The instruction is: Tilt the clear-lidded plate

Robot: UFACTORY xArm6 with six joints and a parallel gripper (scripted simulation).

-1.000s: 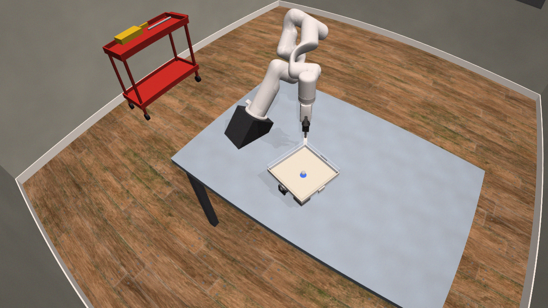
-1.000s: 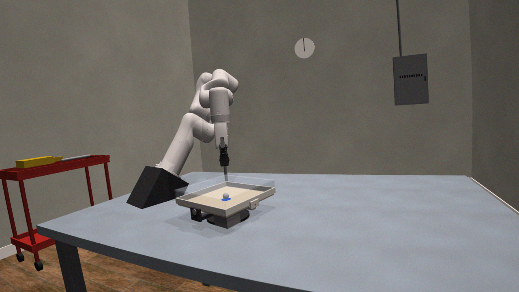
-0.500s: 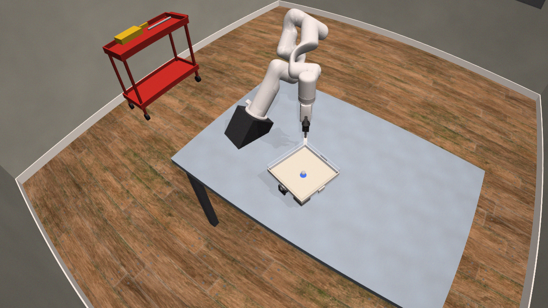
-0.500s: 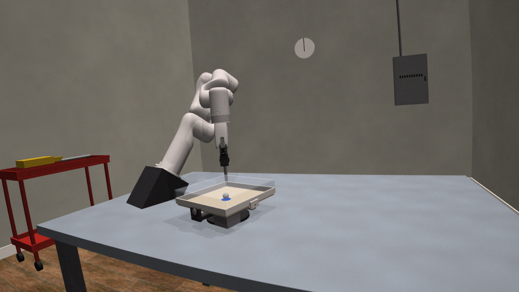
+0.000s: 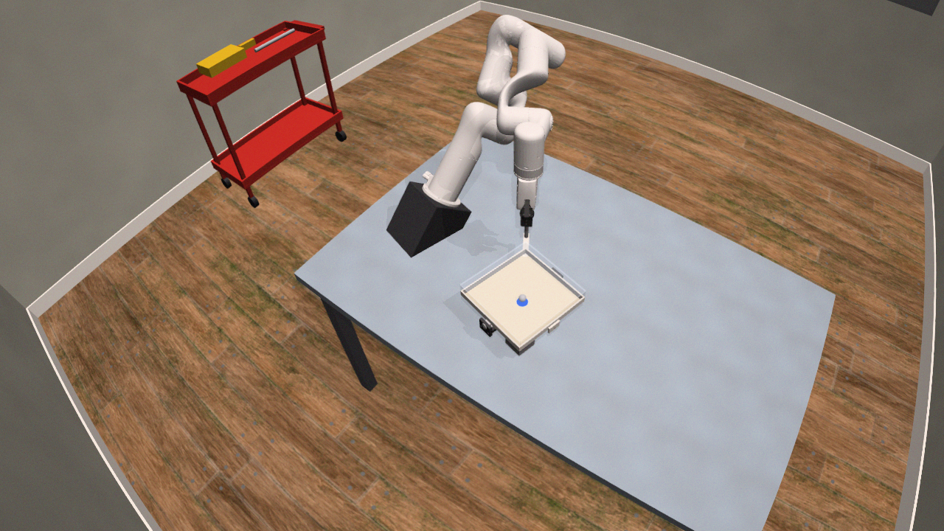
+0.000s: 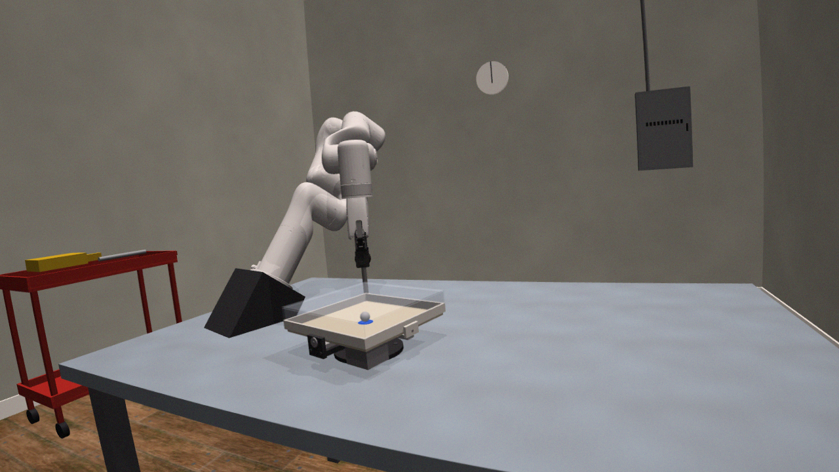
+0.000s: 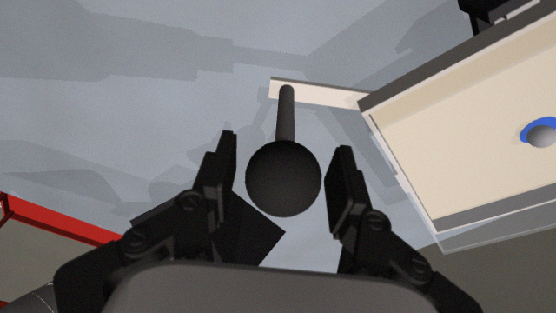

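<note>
The square plate [image 5: 547, 290] [image 6: 328, 328] [image 7: 456, 143] has a beige floor and a clear lid and sits on a dark stand on the grey table. It looks level. The steel ball [image 5: 522, 298] [image 6: 364, 315] [image 7: 542, 136] rests on the blue spot [image 5: 521, 303] [image 6: 360, 322] [image 7: 525, 132]. A thin upright handle with a dark round knob [image 7: 283, 178] rises from a tab [image 7: 317, 93] at the plate's far corner. My gripper [image 5: 526, 224] [image 6: 362, 258] [image 7: 283, 156] is open around the knob, with a gap showing on each side.
The robot's black base [image 5: 425, 217] [image 6: 249, 308] stands on the table behind the plate. A red cart [image 5: 264, 99] [image 6: 88, 263] with a yellow block [image 5: 220, 59] and a grey rod stands off the table to the left.
</note>
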